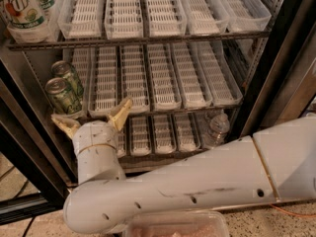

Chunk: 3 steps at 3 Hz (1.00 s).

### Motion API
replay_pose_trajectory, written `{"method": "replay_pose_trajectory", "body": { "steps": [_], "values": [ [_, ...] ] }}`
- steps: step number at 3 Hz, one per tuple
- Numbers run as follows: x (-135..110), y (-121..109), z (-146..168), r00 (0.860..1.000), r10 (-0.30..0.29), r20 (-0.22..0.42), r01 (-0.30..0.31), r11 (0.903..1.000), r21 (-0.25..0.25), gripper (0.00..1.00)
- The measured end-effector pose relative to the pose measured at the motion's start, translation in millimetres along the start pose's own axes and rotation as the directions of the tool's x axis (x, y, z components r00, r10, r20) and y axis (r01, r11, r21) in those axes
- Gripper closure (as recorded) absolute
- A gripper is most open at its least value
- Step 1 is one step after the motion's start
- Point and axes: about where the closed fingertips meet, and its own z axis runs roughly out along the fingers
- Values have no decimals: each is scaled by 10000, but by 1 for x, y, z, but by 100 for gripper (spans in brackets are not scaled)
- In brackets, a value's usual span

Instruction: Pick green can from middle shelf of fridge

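Two green cans stand one behind the other at the left end of the middle shelf of the fridge. The front green can is pale green with a silver top; the second is just behind it. My gripper is open in front of the shelf's front rail, just below and right of the front can. Its left yellowish fingertip sits under the can and its right fingertip is in front of the white trays. Nothing is between the fingers.
A larger green-and-white bottle stands at the left of the upper shelf. A clear water bottle stands on the lower shelf at the right. The black door frame runs down the left. My white arm crosses the foreground.
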Motion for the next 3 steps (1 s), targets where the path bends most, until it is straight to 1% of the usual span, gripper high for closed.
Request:
{"method": "replay_pose_trajectory", "body": {
  "steps": [1,3],
  "values": [
    [-1,10,5,9999,84,100,-82,9996,-256,3],
    [3,29,13,9998,112,183,-98,9972,-738,15]
  ]
}}
